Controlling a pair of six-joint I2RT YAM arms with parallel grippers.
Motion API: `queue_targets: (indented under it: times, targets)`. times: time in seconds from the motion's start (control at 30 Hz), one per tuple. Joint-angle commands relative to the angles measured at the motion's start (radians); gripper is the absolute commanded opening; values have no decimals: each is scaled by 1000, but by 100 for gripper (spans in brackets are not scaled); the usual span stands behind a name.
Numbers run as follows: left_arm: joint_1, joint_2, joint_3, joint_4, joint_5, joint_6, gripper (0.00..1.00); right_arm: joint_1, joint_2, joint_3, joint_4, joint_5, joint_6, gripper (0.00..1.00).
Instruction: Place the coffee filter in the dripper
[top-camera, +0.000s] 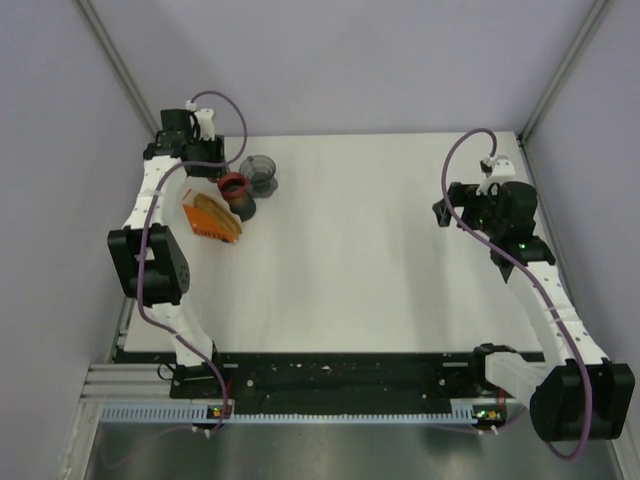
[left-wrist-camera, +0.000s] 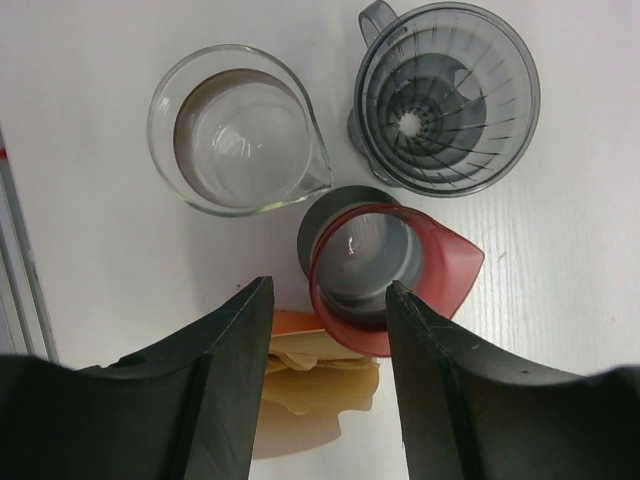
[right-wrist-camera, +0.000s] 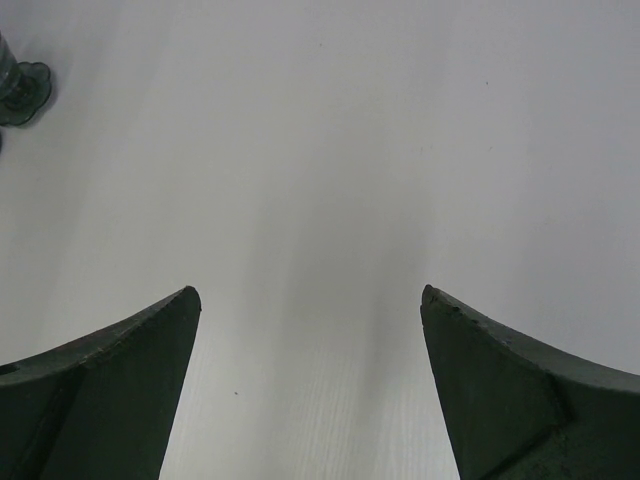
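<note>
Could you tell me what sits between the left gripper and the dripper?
Left wrist view: a red-collared grey cup sits between the left gripper and dripper.

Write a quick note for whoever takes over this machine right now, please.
Left gripper: open, empty, poised over the tan paper coffee filters in their orange holder.
Right gripper: open, empty, over the white table.
The grey ribbed plastic dripper stands upright and empty, beside a clear glass jug and a red-rimmed grey cup.
Done: nothing yet.
To do: grasp one filter, seat it in the dripper.
</note>
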Motion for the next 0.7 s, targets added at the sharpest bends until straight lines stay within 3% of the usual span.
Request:
queue_targets:
  times: [0.0,0.3,0.43,0.67]
  targets:
    - [-29,60,85,-16,-47,23,53,12,16,17,14,-6,-22,92]
    - [-40,140,108,-22,-169,53,45,12,16,16,17,1,-34,92]
    - [-40,149,103,-19,-150,61,39,12,22,17,15,1,-34,92]
    - [-41,151,93,-83,19,14,0,10,12,19,14,3,-31,92]
